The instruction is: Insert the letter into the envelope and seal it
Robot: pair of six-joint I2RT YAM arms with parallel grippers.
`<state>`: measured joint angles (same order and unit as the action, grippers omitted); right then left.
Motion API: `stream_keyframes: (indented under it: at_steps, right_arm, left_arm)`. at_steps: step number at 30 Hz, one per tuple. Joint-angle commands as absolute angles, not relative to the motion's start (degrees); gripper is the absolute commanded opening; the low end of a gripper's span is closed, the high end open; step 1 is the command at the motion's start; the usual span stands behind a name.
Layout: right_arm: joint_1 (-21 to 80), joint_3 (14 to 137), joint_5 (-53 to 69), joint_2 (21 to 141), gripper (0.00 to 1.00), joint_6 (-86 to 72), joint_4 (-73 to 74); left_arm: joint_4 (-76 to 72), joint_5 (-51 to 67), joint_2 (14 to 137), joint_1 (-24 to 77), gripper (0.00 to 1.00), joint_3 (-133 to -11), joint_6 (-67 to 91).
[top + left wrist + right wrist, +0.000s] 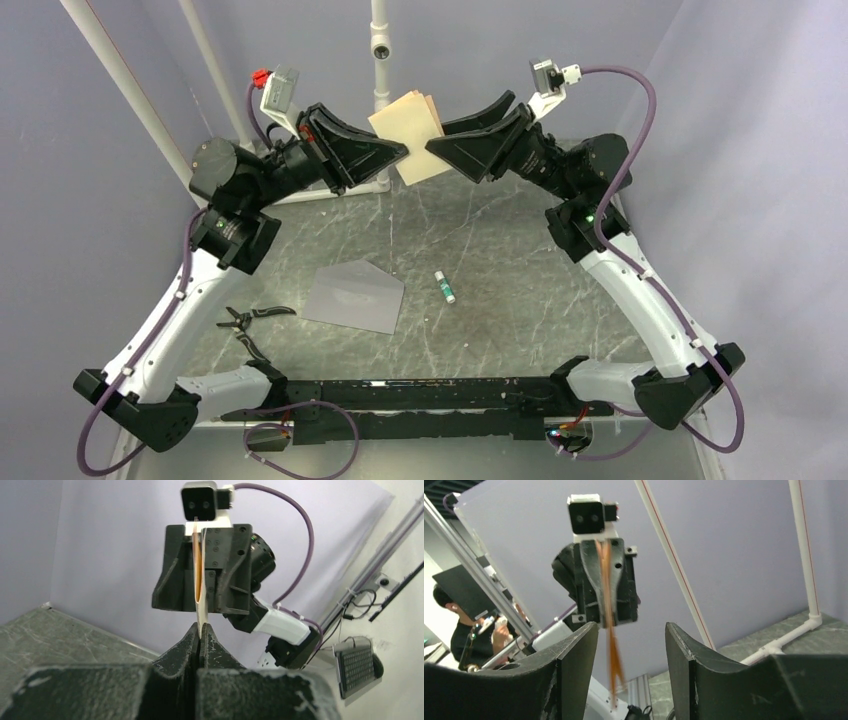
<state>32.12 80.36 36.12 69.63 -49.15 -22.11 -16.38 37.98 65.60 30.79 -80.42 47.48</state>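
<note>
Letter [408, 125] aloft, clamped in left pincer [404, 152]

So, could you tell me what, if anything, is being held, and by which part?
The left gripper pinches the letter by the edge facing it, in mid-air; the right gripper is open, gripping nothing.

The letter [412, 135], a tan-orange sheet showing more than one layer at its edge, hangs upright and slightly tilted in the air above the far edge of the table [500, 250], its left edge pinched in the closed left gripper [405, 152]. The envelope [353, 295], light grey, lies flat on the table left of its middle, its triangular flap pointing toward the far edge.
</note>
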Motion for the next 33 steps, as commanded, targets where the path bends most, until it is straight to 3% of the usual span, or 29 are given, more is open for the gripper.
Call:
stream_keyframes:
  at_steps: [1,7,14,16,17,18,19,20,22,24,28,33]
  right_arm:
    - [30.7,85.4,46.1,70.4,0.56,-48.4,-17.9]
    - [30.7,88.8,50.8,71.0,0.41,-43.5,-11.7]
    - [30.7,88.9,50.3,70.5,0.37,-42.3,-12.3]
    - [30.7,88.8,50.6,70.7,0.17,-42.9,-13.0]
    - [30.7,88.5,50.8,70.8,0.01,-43.4,-13.9]
    - [30.7,88.4,50.4,70.8,0.00,-43.4,-13.8]
    - [30.7,88.4,49.7,70.7,0.00,-42.8,-12.9]
    - [30.7,88.3,48.3,70.5,0.00,-41.6,-10.9]
    - [30.7,88.0,44.7,70.0,0.00,-38.2,-5.0]
    - [30.7,86.5,39.7,69.9,0.00,-34.7,1.6]
    - [30.7,77.9,28.4,69.4,0.00,-30.0,9.5]
    - [31.3,67.2,21.4,70.1,0.00,-27.8,11.6]
  left_arm:
    - [-9.7,44.4,66.1,30.8,0.03,-86.7,41.9]
    - [-6.8,50.0,67.8,30.8,0.03,-89.7,39.6]
    - [-2.2,51.0,68.4,30.8,0.03,-91.4,35.7]
    - [-1.4,50.3,68.3,30.8,0.03,-91.2,34.9]
    - [-1.4,49.7,68.1,30.8,0.03,-90.8,34.7]
    - [-1.3,48.6,67.8,30.8,0.03,-90.1,34.2]
    - [-1.1,46.8,67.1,30.8,0.05,-89.2,33.5]
    - [-0.2,44.4,65.9,30.8,0.16,-88.2,32.5]
    - [5.4,37.3,63.7,30.8,0.48,-85.2,28.2]
    - [11.4,28.6,61.1,30.8,0.65,-80.7,23.4]
    - [17.7,1.4,56.4,30.8,0.76,-64.2,23.7]
    - [32.3,-14.3,54.5,30.8,0.74,-53.4,38.6]
